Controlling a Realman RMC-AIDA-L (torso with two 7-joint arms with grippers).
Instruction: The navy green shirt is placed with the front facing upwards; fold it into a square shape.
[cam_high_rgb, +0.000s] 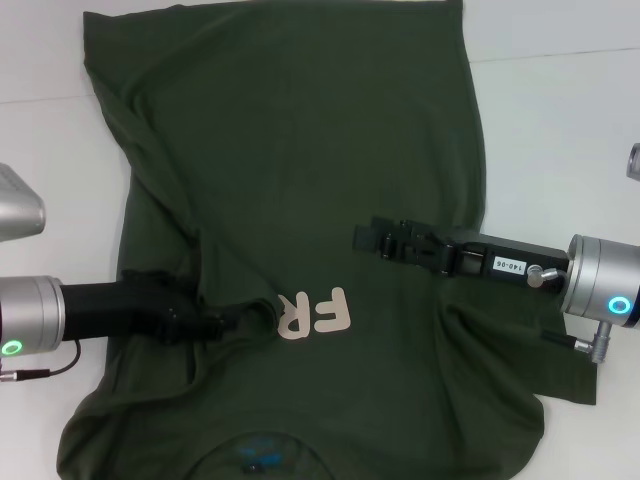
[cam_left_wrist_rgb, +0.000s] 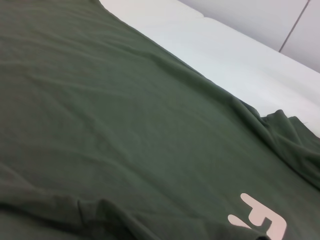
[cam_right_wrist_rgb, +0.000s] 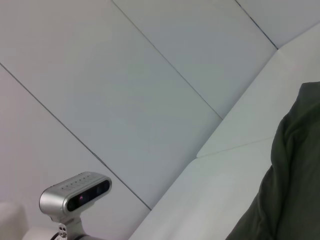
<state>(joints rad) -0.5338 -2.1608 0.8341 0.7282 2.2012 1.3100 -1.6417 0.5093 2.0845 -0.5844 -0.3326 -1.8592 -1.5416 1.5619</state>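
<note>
Mid side-fold: the navy green shirt (cam_high_rgb: 300, 200) fills the white tabletop (cam_high_rgb: 560, 120); left pincer (cam_high_rgb: 235, 322) is open at a flap at lower left, right pincer (cam_high_rgb: 368, 238) hovers released mid-frame; next, draw the flap across.

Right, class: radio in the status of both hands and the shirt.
Left hand at bunched fold. Right hand over chest. Navy green shirt partly folded, lettering half covered.
</note>
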